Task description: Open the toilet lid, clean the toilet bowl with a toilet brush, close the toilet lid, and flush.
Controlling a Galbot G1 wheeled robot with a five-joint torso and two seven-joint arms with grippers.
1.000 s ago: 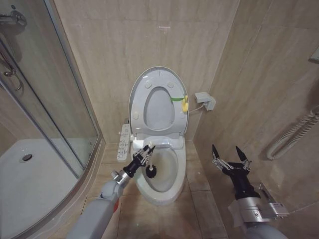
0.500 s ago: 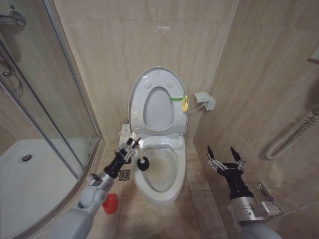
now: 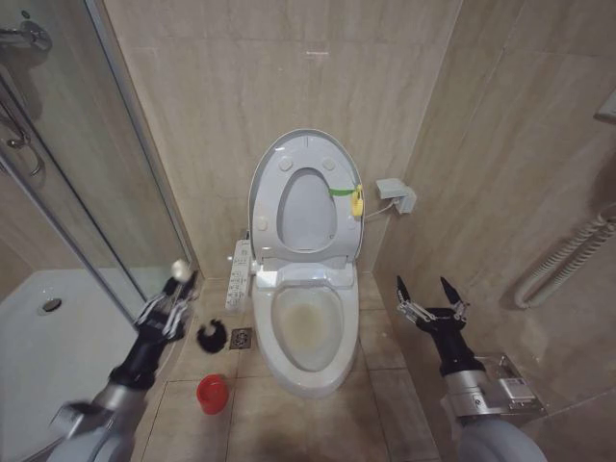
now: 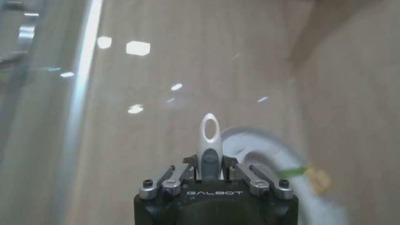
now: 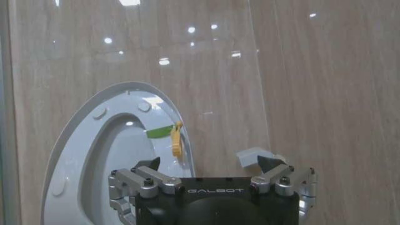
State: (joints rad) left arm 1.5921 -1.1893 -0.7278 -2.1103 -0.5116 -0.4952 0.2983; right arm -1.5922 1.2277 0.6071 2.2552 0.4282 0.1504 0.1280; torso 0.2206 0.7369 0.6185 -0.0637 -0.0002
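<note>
From the head camera you see the toilet lid [image 3: 304, 197] standing upright against the wall, and the toilet bowl [image 3: 306, 327] open below it with a brownish stain inside. Your left gripper [image 3: 171, 304] is out over the floor to the left of the bowl, pinching the toilet brush [image 3: 197, 318]; its black head hangs above the tiles near the floor drain [image 3: 241, 338], apart from the bowl and beyond the red holder [image 3: 213, 393]. Your right gripper [image 3: 425, 294] waits to the right of the toilet with its fingers spread and nothing in them. At the left wrist, the white brush handle [image 4: 209, 143] rises straight out between the pressed-together fingers, its hanging loop at the tip. At the right wrist, the fingers sit wide apart, facing the raised lid [image 5: 112, 154] and the yellow tag [image 5: 177, 140] on it. Judging by this, the scrubbing looks finished and you are putting the brush away; the next move calls for lining the bristles up over the red holder and lowering them in before turning to the lid.
</note>
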